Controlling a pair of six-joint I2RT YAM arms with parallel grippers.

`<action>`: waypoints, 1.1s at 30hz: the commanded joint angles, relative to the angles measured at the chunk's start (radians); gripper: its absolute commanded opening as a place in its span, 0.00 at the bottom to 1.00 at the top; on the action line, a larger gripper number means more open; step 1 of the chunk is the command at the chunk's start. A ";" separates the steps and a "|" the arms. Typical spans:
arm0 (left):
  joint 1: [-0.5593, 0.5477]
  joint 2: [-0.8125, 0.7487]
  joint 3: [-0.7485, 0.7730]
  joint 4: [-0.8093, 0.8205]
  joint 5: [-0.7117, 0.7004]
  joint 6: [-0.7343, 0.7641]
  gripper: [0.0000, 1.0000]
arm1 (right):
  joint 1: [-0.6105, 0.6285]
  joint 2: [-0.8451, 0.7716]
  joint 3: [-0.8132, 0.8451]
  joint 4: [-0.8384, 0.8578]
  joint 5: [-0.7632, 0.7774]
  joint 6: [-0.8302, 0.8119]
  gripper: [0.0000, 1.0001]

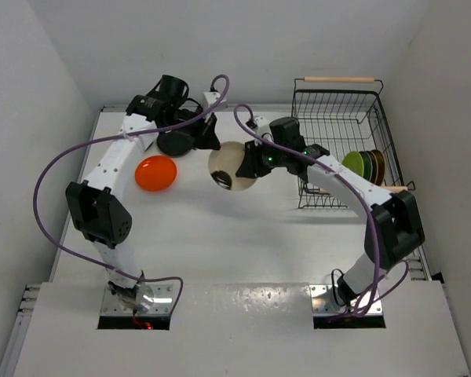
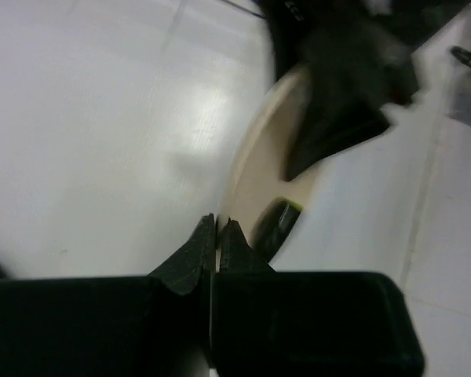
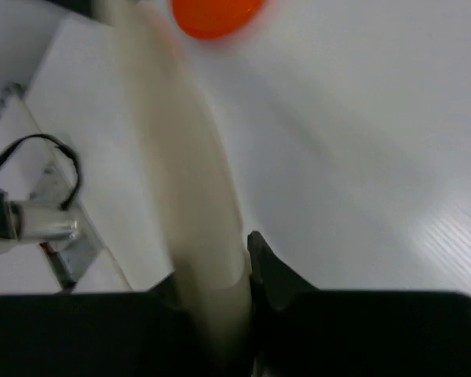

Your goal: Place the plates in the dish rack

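My right gripper (image 1: 247, 162) is shut on the rim of the cream plate (image 1: 229, 166) and holds it tilted above the table's middle; in the right wrist view the plate (image 3: 180, 181) stands between my jaws (image 3: 212, 267). My left gripper (image 1: 210, 137) is shut on the rim of the cream plate (image 2: 255, 157) too. A black plate (image 1: 176, 143) lies under the left gripper. The orange-red plate (image 1: 155, 173) lies on the table and shows in the right wrist view (image 3: 216, 14). The dish rack (image 1: 337, 93) stands at the back right with a lime green plate (image 1: 353, 162) and several dark plates (image 1: 370, 165) on edge.
The rack's wooden handles are at its far rim (image 1: 339, 78) and near right corner (image 1: 399, 187). Purple cables loop over both arms (image 1: 55, 169). White walls close in on the left, back and right. The right arm's body (image 2: 337, 78) fills the top of the left wrist view.
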 commanded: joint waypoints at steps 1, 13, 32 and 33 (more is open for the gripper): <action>0.007 -0.025 0.028 -0.069 0.082 0.043 0.00 | -0.018 -0.015 -0.017 0.189 -0.088 0.139 0.05; 0.184 -0.059 0.059 0.090 -0.487 -0.218 0.97 | -0.171 -0.196 0.211 -0.241 0.499 -0.014 0.00; 0.474 0.033 -0.325 0.175 -0.699 -0.223 0.98 | -0.438 0.151 0.264 -0.565 0.902 -0.248 0.00; 0.484 0.033 -0.325 0.175 -0.699 -0.223 0.98 | -0.438 0.163 0.256 -0.565 0.906 -0.248 0.00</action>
